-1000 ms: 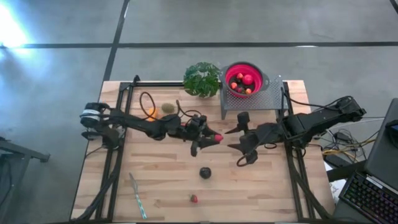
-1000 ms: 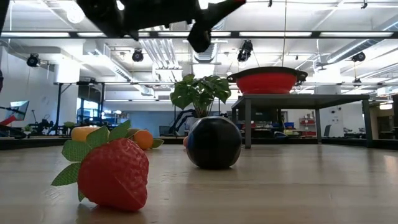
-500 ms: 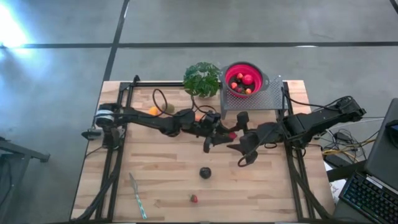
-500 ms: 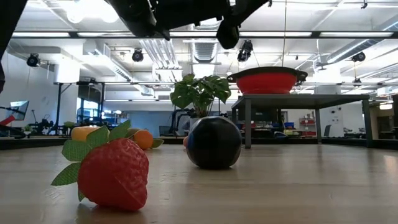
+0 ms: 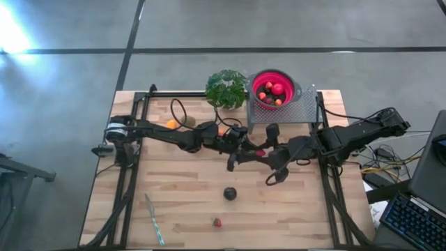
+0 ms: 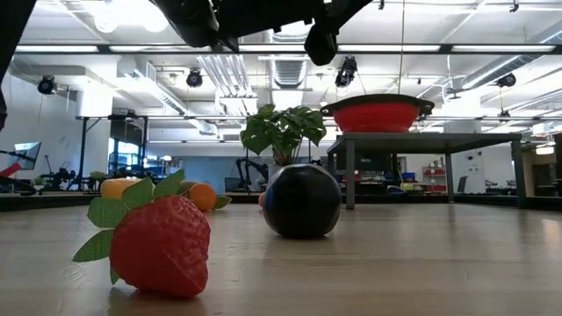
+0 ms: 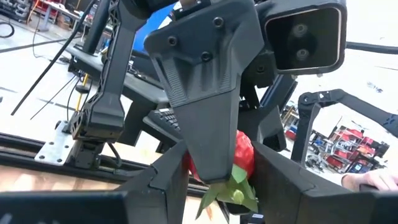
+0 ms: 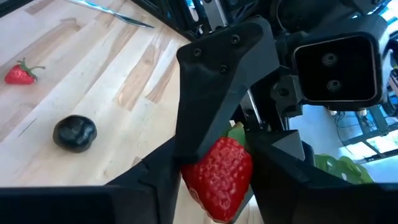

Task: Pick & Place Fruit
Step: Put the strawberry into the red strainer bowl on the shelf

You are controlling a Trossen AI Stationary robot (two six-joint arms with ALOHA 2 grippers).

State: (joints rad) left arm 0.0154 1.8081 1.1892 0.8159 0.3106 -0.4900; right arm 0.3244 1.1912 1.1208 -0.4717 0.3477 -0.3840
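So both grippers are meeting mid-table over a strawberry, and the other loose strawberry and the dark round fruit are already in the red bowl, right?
Not quite. The left gripper and right gripper do meet over a strawberry, but the other strawberry and the dark round fruit still lie on the table, not in the red bowl. The high view shows this.

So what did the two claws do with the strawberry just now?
The left claw carried the red strawberry rightward across the table to meet the right claw, which closed in on it. Both claws now have their fingers around it, a handover in mid-air. The dark round fruit and the other strawberry stayed put.
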